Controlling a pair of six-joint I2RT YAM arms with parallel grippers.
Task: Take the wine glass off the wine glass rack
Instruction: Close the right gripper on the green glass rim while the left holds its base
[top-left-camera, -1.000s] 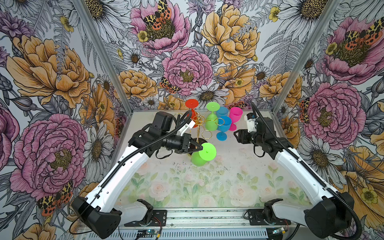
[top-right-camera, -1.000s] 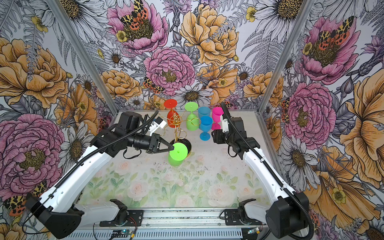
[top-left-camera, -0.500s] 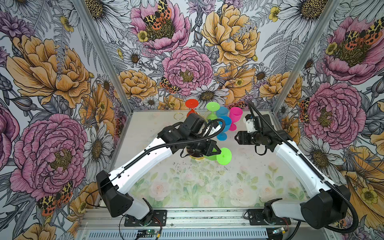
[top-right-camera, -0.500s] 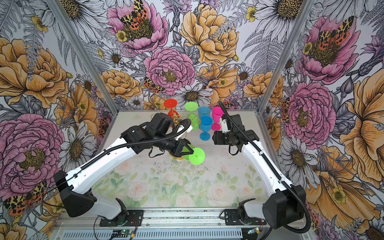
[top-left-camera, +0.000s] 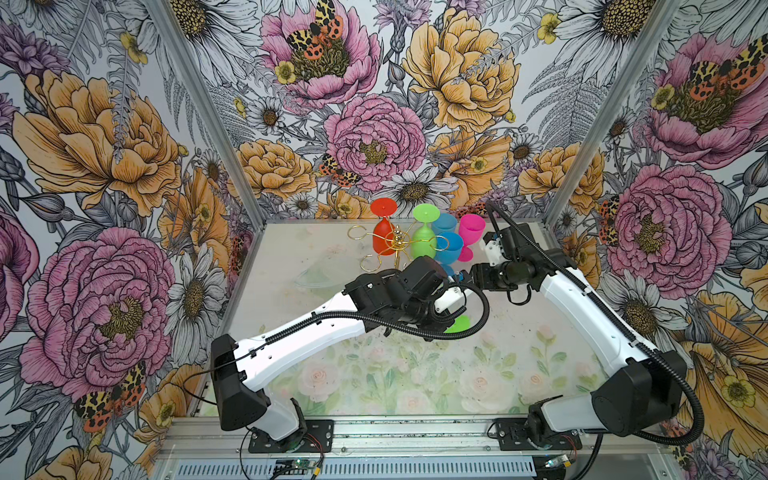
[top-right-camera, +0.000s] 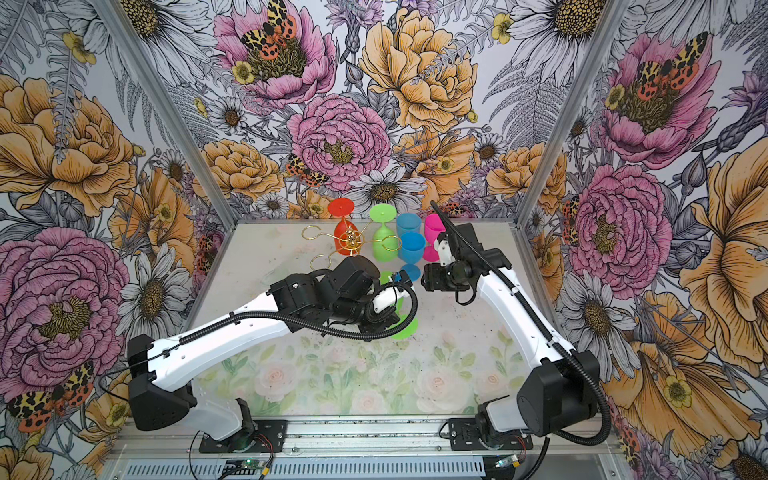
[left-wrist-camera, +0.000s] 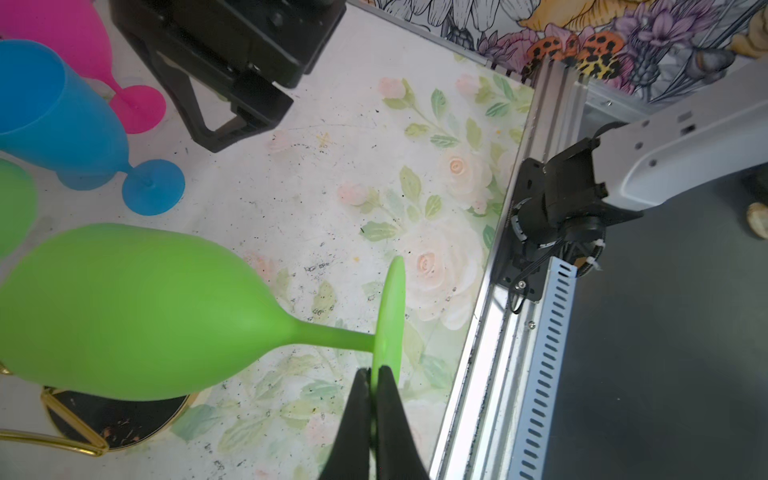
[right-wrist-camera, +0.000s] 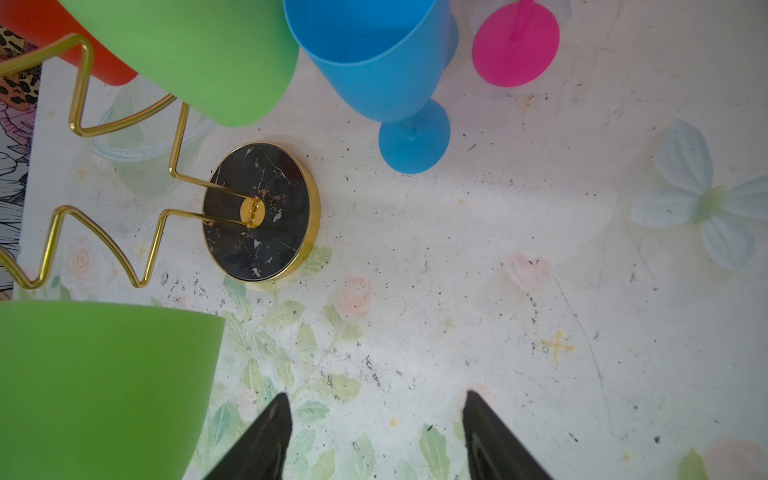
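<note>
The green wine glass (left-wrist-camera: 137, 311) has come clear of the rack (top-left-camera: 397, 240). A second ago it hung just in front of the gold wire loops, at about 6 o'clock from the hub. Now it sits farther out over the worktop (top-left-camera: 374, 374), at about 5 o'clock from the hub. In both top views it is mostly hidden under the left arm (top-left-camera: 316, 328), which has swung across the middle to carry it.

The left end effector (left-wrist-camera: 376, 386) is clamped tight on the edge of the glass's round foot. The glass is in the air on its side, stem level, bowl pointing back toward the rack. In the right wrist view the bowl lies near the closest gold loop but apart from it, so I judge it free of the wire.

The right end effector (right-wrist-camera: 376, 397) has hardly moved. Its jaws are wide and hold nothing, and it waits close by at about 1 o'clock from the glass's foot.

A red glass (top-left-camera: 382, 241) and a second green glass (top-left-camera: 424, 245) hang upside down on the rack. The blue glasses (top-left-camera: 451, 247) and the pink glass (top-left-camera: 471, 228) stand at its 3 o'clock.

For this glass the lift-off looks done. What remains is probably to turn it upright and set it down. A pinch on the thin foot could let the heavy bowl swing.
</note>
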